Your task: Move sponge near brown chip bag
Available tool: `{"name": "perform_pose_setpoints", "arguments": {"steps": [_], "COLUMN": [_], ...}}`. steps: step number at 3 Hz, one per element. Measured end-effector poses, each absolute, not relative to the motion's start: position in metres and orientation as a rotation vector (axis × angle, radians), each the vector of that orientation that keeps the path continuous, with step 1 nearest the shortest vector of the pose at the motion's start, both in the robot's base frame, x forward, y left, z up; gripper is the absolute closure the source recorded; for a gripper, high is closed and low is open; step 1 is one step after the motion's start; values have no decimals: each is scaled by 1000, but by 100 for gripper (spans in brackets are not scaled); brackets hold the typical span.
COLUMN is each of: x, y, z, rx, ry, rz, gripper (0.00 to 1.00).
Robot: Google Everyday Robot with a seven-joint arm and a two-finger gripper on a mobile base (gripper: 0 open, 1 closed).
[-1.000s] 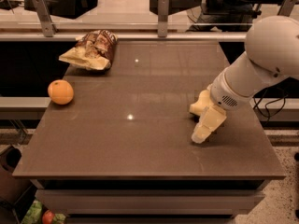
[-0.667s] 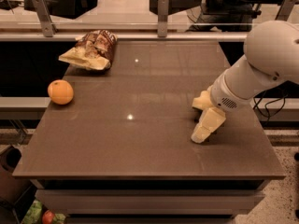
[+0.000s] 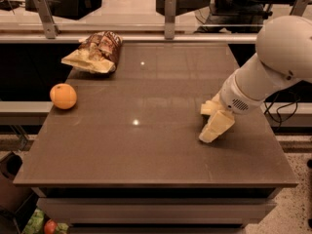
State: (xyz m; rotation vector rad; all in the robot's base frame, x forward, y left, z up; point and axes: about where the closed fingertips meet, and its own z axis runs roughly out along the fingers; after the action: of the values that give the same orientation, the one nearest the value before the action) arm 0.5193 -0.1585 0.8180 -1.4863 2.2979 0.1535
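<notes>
The hand (image 3: 215, 117) sits low over the right side of the tabletop (image 3: 146, 150), at the end of the white arm (image 3: 273, 57). The sponge (image 3: 217, 126) is directly at the hand, tilted, with its lower end touching or nearly touching the surface. Whether the hand is pinching it or only resting against it cannot be told.

Risks, as judged:
- A shallow or off-centre hold may let the soft block bend and slip out once lifted, so it drops short of the target.
- If it is carried low, its hanging end may drag and twist loose.
- A nudge this near the right edge may push it off the tabletop.

The bag (image 3: 95, 52) lies well apart from the hand, at the far back-left corner and close to the edge, so an overshoot may shove it off. The orange (image 3: 63, 96) sits far to the hand's left, in front of the bag, and being round it may roll if clipped. Nothing stands between hand and bag. A rail (image 3: 146, 37) with posts runs behind the bag.
</notes>
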Motion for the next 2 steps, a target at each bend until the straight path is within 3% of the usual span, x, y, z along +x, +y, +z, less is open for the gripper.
{"name": "perform_pose_setpoints", "arguments": {"steps": [1, 2], "x": [519, 519], "y": [-159, -158], "z": [824, 826], "rx": [-1486, -1487], "ry": [2298, 2298], "rz": [153, 153], "gripper": [88, 100]}}
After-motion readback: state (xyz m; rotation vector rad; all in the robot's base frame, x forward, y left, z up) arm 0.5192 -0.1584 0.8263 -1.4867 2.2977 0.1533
